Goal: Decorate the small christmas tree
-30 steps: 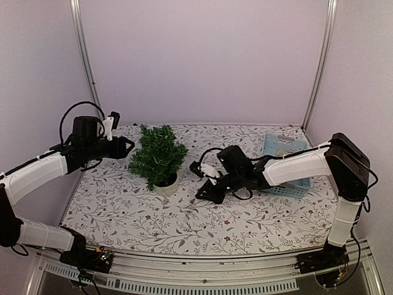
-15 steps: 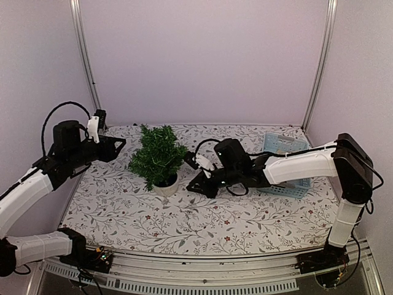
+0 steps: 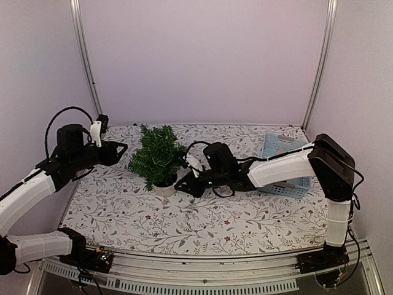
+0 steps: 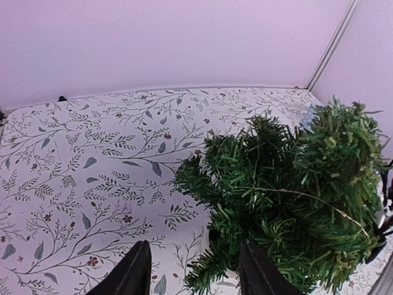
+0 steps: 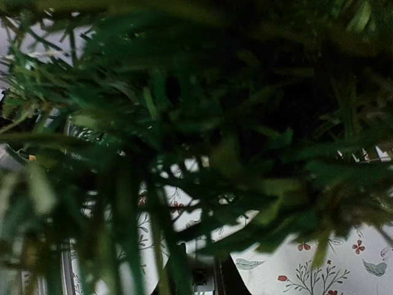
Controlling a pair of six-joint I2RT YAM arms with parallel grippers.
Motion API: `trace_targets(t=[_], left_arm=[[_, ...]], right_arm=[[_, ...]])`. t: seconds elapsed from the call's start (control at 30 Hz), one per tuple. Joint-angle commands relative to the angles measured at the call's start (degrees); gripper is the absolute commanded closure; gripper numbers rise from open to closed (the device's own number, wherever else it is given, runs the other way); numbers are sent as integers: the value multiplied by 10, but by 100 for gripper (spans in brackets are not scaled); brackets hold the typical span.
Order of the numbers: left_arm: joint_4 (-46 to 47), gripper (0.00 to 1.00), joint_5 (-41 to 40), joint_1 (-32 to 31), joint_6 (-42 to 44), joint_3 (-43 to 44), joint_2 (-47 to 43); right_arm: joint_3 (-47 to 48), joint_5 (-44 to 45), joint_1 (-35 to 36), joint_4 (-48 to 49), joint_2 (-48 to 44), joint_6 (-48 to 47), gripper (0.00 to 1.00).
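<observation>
Small christmas tree (image 3: 158, 158) upright in its white pot (image 3: 164, 186) on the flowery desk (image 3: 202, 227), a bit left of the middle. No balls or bows to see on the green branches. Only a thin pale thread (image 4: 319, 208) across the needles in the left wrist view. Maybe a string of lights, but too thin to be sure.

Right end effector (image 3: 184, 184) down low, right beside the pot, tucked in under the bottom branches. In its own view, blurry green needles all over. Black fingertips (image 5: 175, 279) pinched close together at the bottom edge. Holding something small or not: cannot tell.

Left end effector (image 3: 116, 150) up in the air, just left of the tree, pointing at it. Fingers (image 4: 138, 273) apart, holding nothing, with only a branch tip and bare desk in the gap.

Blue basket (image 3: 285, 163) well apart, at the far right of the desk. Contents too far off to make out.

Step in hand, most likely: tucking something into the low right side of the tree. Probably early in the job, with so little on the branches.

For the next move: go slow and soft. Light tree, easy to tip or push along. Watch the pot for sliding. Let go only with the piece safe among the needles, then pull back low and straight to avoid snagging. Maybe steady the tree from the other side with the open left end effector.
</observation>
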Motion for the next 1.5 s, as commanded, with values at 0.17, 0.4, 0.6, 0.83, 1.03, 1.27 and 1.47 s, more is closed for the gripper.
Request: trace_targets(t=[0.17, 0.4, 0.6, 0.83, 1.03, 1.27, 1.47], left_arm=[[16, 51, -1, -1, 5, -1, 3], [20, 51, -2, -1, 10, -2, 7], [23, 51, -3, -1, 13, -3, 10], [31, 51, 0, -1, 8, -5, 19], [37, 51, 1, 0, 7, -9, 20], [37, 51, 0, 0, 14, -14, 16], [40, 51, 2, 2, 16, -15, 19]], right_arm=[[16, 2, 4, 83, 42, 93, 100], [17, 17, 4, 113, 55, 143, 99], [22, 37, 4, 123, 66, 183, 98], [-9, 74, 4, 167, 55, 250, 99], [-12, 80, 4, 199, 65, 319, 99], [-15, 108, 4, 207, 74, 347, 96], [-31, 130, 8, 207, 73, 354, 93]])
